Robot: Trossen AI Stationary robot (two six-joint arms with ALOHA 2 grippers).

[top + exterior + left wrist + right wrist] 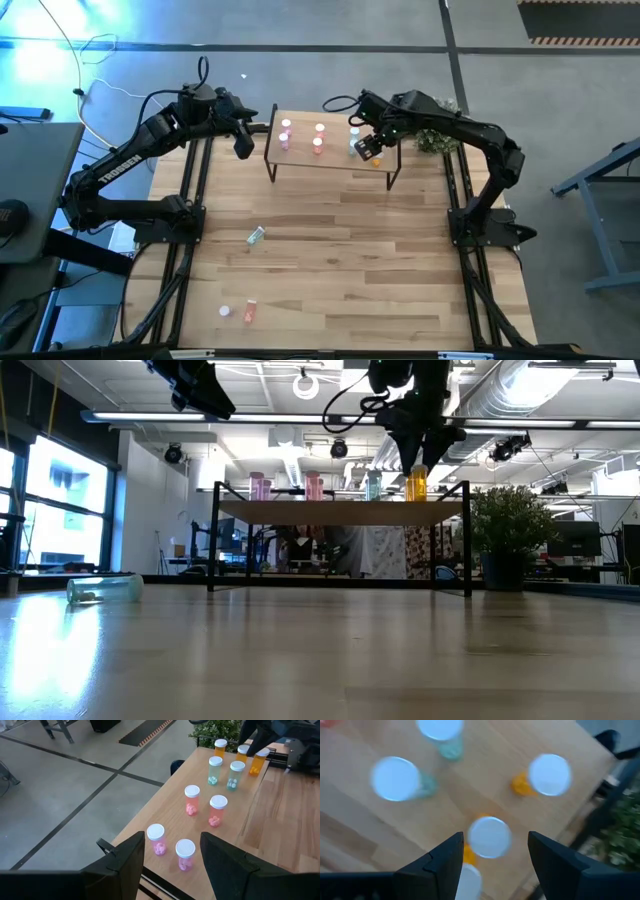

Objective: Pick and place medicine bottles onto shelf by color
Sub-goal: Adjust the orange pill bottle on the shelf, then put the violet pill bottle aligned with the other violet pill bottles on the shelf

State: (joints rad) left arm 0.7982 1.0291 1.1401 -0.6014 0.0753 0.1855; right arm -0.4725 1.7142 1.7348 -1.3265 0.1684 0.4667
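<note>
The shelf (pixel 330 160) stands at the table's far edge and carries the medicine bottles upright in pairs by colour: pink (pixel 156 840), salmon (pixel 192 800), green (pixel 215 770), then three orange (pixel 242 752) at its right end. My right gripper (pixel 368 148) hangs over that end, open and pointing down. Its fingers stand either side of an orange bottle's white cap (pixel 490 837) with gaps showing. My left gripper (pixel 243 148) is open and holds nothing, just off the shelf's left end, beside the pink pair. One green bottle (pixel 256 236) lies on its side on the tabletop.
A salmon bottle (pixel 250 312) and another white-capped one (pixel 224 311) are near the table's near left edge. A potted plant (pixel 435 140) stands just right of the shelf. The shelf's thin black legs (pixel 213 540) hold it above the wood-plank tabletop (pixel 360 260).
</note>
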